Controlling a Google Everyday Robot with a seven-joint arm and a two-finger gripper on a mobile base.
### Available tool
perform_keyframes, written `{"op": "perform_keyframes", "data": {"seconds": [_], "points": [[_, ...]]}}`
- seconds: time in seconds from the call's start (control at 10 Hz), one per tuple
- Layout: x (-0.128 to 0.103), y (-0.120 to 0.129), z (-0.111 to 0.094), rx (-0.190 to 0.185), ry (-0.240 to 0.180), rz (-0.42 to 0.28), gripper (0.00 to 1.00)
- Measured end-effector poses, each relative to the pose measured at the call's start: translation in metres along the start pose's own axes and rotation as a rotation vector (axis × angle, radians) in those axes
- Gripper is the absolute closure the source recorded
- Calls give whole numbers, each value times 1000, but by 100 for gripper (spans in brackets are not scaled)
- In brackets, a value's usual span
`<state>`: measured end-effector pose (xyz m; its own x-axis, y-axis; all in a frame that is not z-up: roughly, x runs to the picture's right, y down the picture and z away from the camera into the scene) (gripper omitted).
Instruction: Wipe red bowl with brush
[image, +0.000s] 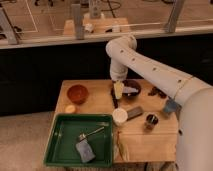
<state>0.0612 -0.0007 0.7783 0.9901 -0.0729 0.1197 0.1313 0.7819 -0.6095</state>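
The red bowl (77, 93) is small, round and orange-red, and stands at the table's back left. The brush (114, 100) is a slim black stick lying on the table between the red bowl and a dark maroon bowl (132, 89). My gripper (118, 90), pale yellow at its end, hangs from the white arm (142, 62) right over the brush's far end, close to the dark bowl's left rim. It is to the right of the red bowl and apart from it. It does not touch the brush.
A white cup (119, 116), a grey block (134, 113), a dark cup (151, 120) and a blue cup (170, 106) stand on the wooden table (150, 142). A green tray (62, 145) at the front left holds a metal spoon (92, 133) and a grey-blue sponge (85, 151). A small yellow thing (70, 108) lies near the red bowl.
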Motion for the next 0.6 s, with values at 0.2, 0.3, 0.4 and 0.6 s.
{"op": "perform_keyframes", "data": {"seconds": [0.2, 0.3, 0.4, 0.6], "points": [[4, 3, 41, -51, -3, 25, 20], [7, 3, 56, -51, -14, 40, 20], [10, 6, 70, -37, -30, 51, 20], [10, 7, 74, -30, -37, 54, 20]]}}
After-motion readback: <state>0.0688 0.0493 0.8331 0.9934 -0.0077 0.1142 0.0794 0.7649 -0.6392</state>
